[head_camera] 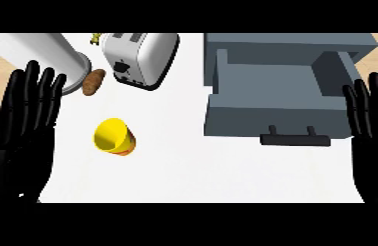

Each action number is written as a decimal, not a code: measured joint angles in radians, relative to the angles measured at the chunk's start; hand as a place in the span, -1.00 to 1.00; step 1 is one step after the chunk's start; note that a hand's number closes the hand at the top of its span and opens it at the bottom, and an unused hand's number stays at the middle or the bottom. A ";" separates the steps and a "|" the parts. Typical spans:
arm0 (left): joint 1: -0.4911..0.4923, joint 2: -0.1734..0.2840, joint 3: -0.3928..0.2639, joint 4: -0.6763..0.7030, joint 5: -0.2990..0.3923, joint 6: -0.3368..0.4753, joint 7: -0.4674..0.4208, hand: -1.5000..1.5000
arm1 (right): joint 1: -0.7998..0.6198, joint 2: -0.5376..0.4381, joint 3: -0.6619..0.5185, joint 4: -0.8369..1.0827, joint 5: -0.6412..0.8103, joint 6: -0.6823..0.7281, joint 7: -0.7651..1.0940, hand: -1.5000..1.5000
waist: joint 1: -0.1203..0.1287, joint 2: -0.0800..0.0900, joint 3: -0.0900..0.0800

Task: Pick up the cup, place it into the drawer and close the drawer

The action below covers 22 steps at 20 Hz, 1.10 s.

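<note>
A yellow cup (113,136) with an orange base stands upright on the white counter, left of centre, its mouth facing up. The grey drawer (275,89) stands pulled open at the right, its dark handle (295,138) toward me and its inside bare. My left hand (28,115) rests open at the left edge, fingers up, a short way left of the cup. At the right edge my right hand (363,135) rests open too, beside the drawer's front corner. Neither hand touches anything.
A white toaster (138,56) stands at the back, left of the drawer. A large silvery cylinder (46,55) stands at the back left with a brown potato (92,82) beside its end. The counter's left edge shows wood beyond it.
</note>
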 measured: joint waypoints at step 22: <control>-0.085 -0.079 -0.171 0.236 -0.140 0.625 0.013 -1.00 | -0.078 0.013 0.048 0.051 -0.100 0.118 0.073 -1.00 | -0.018 0.002 0.014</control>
